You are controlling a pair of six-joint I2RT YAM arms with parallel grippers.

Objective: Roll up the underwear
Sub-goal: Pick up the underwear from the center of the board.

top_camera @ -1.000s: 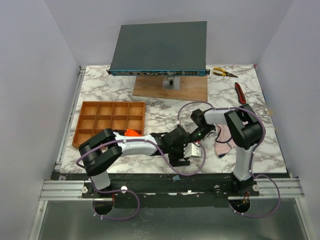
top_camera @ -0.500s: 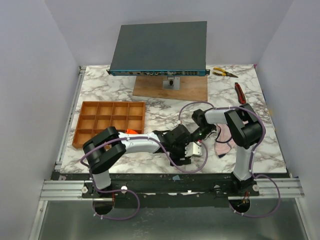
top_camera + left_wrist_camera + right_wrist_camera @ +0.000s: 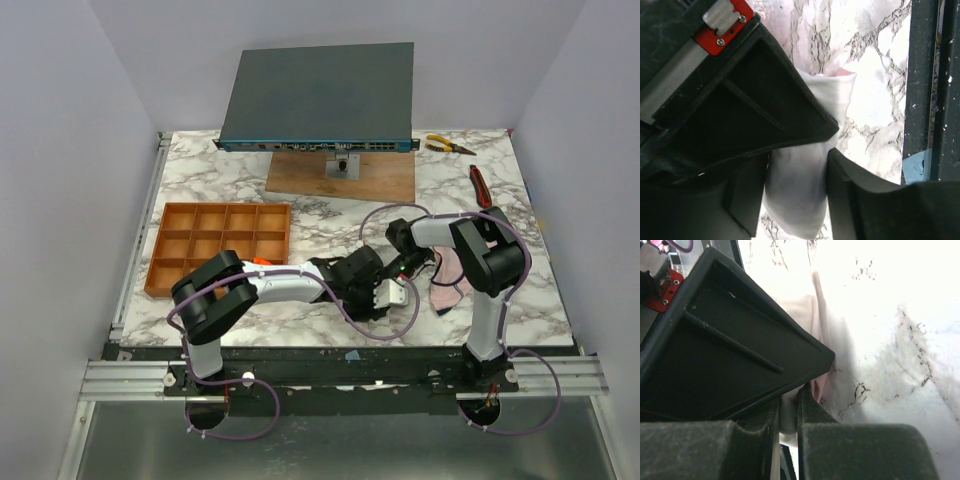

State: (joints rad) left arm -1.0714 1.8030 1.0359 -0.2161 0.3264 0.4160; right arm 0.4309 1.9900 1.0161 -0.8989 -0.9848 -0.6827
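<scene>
A cream underwear (image 3: pixel 393 292) lies bunched near the table's front middle, between the two grippers. My left gripper (image 3: pixel 374 296) is closing on it. In the left wrist view the cloth (image 3: pixel 807 170) fills the gap between the fingers of the left gripper (image 3: pixel 797 200). My right gripper (image 3: pixel 402 268) is shut on a thin fold of the same cloth (image 3: pixel 788 416), seen in the right wrist view (image 3: pixel 788 422). A pale pink underwear with dark edging (image 3: pixel 449 282) lies just to the right. A bit of orange underwear (image 3: pixel 259 262) shows beside the tray, behind the left arm.
An orange-brown compartment tray (image 3: pixel 215 240) stands at the left. A grey flat box (image 3: pixel 320 90) on a wooden board (image 3: pixel 340 178) is at the back. Yellow pliers (image 3: pixel 446 146) and a red-handled tool (image 3: pixel 481 186) lie at the back right. The front edge (image 3: pixel 922 100) is close.
My left gripper has shifted to the right and slightly away from the front edge with the cream cloth. The right gripper has moved slightly right with it.
</scene>
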